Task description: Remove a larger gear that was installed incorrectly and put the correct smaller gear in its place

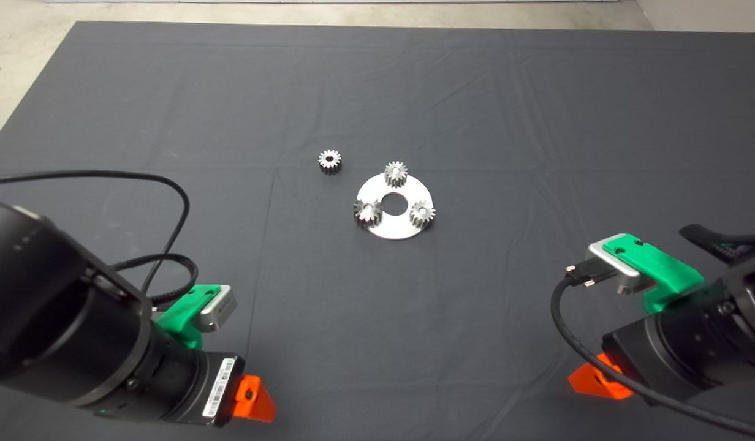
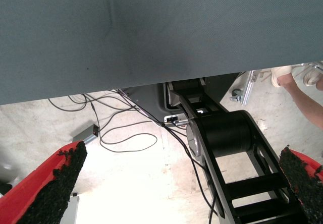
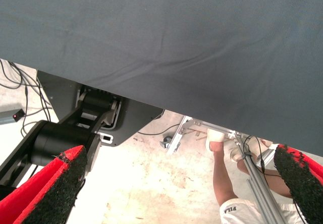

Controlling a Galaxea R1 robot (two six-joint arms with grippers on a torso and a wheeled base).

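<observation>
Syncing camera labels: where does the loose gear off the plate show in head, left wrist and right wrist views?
Head view: the smaller gear lies on the dark mat, up-left of the round plate, apart from it.
Left wrist view: not in it; only mat, floor and cables show.
Right wrist view: not in it; mat, floor and a person's legs show.
Shared landmark: the dark mat.

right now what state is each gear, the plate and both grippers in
larger gear: seated on the round plate, at its left edge
round plate: flat on the mat, three gears on it
smaller gear: loose on the mat, flat, apart from the plate
left gripper: open, empty, waiting at lower left
right gripper: open, empty, waiting at lower right
</observation>
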